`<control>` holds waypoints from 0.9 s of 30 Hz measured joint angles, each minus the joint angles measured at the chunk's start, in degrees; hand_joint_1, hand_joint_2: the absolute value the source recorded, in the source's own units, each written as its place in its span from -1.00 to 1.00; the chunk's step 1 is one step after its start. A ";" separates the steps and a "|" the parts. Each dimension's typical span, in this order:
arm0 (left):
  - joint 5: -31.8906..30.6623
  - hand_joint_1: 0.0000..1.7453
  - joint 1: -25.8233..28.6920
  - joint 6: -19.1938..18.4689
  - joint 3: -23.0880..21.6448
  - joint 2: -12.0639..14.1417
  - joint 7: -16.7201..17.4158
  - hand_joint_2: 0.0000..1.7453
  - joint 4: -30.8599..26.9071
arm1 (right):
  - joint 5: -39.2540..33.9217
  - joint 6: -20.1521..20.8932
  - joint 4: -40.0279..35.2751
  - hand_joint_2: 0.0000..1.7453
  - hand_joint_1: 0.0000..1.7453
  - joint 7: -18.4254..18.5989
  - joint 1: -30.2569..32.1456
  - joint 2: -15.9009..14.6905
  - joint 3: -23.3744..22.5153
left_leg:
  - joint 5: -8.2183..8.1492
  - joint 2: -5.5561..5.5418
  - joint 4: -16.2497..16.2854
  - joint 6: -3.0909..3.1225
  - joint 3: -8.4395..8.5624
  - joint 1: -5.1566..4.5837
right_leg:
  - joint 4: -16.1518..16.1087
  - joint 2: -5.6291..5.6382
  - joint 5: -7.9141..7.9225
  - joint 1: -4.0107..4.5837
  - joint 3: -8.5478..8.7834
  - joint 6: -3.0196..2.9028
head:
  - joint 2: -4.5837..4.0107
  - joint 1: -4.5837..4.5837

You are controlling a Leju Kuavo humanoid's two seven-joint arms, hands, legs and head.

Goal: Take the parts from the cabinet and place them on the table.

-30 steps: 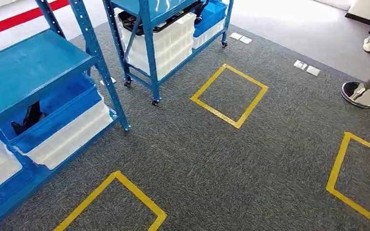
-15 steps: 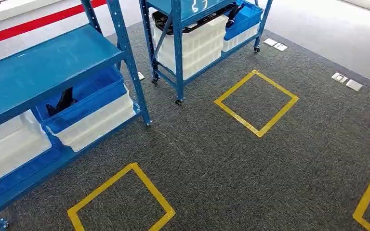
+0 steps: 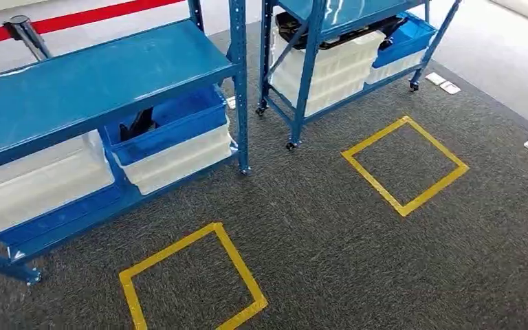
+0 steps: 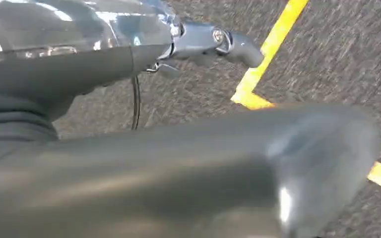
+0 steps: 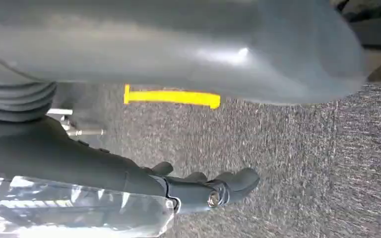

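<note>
Two blue racks stand on the carpet in the head view. The near rack has a blue bin on its low shelf with a black part sticking up out of it, above a white bin. The far rack carries white bins with black parts on top and a blue bin. My left hand hangs over the carpet, its fingers straight and apart from the thumb, holding nothing. My right hand hangs the same way with fingers out and nothing in it.
Two yellow tape squares mark the grey carpet, one near me and one to the right. A metal post and a red barrier belt stand behind the near rack. Floor sockets sit at the far right.
The camera has turned: both racks and the tape squares have slid to the right in the picture. The shoes and the chrome post base at the right have left the picture.
</note>
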 joint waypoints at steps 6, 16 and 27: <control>0.02 -1.00 0.15 0.00 0.33 0.00 0.02 -1.00 0.00 | 0.00 0.02 0.02 -1.00 -1.00 0.00 0.19 0.00 0.00 | 0.25 -4.37 0.06 -0.31 0.15 0.16 | -12.29 5.15 8.73 -0.13 4.95 -0.77 | 0.00 0.77; 0.09 -1.00 0.20 0.07 0.61 0.00 0.00 -1.00 0.02 | 0.04 0.09 0.02 -1.00 -1.00 0.02 0.26 0.20 0.00 | -7.48 0.00 16.30 -2.24 -7.42 -0.12 | -13.97 -0.38 8.69 -0.07 5.51 -2.60 | 0.00 -1.33; 0.22 -1.00 0.23 0.37 0.74 0.11 0.04 -1.00 0.00 | 0.02 0.13 0.02 -1.00 -1.00 0.02 -0.17 0.24 -0.02 | -0.23 2.42 0.28 -0.58 0.17 -0.11 | -13.78 -4.48 7.16 0.17 6.87 -0.12 | 0.00 -1.66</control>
